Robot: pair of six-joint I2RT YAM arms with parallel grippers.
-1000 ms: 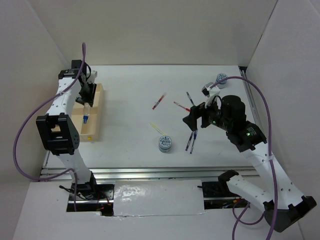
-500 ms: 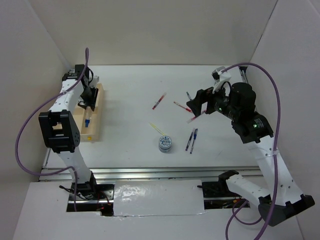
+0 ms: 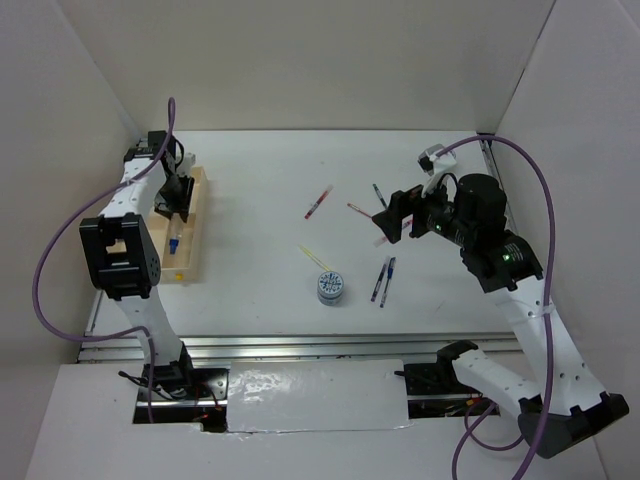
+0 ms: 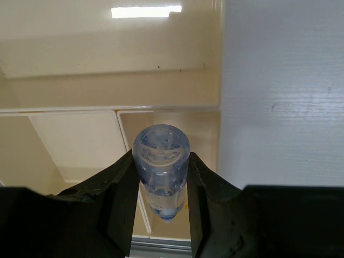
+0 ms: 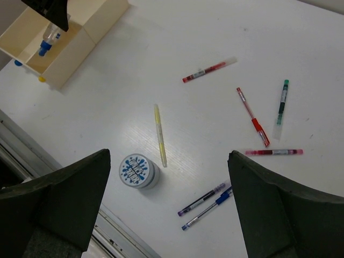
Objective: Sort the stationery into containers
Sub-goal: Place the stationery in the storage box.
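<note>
**Top external view.** The left gripper is positioned over the wooden tray, which lies at the 9 o'clock edge of the table. A clear bottle is gripped in it, blue cap downward, above the tray. The right gripper is suspended over the table toward 3 o'clock. A patterned roll stands toward 6 o'clock, and a yellow pen lies just beside it at its 11 o'clock.

**Left wrist view.** The bottle is clamped between the left fingers at a narrow setting. It is seen base-on, over the tray compartment that adjoins the table. Contact with the compartment floor cannot be determined.

**Right wrist view.** The right fingers are spread wide. Three red pens and a green pen are scattered on the table between 12 and 3 o'clock. A purple pen and a blue pen lie side by side at 6 o'clock. The tray is seen at 10 o'clock, with the bottle over it.
</note>
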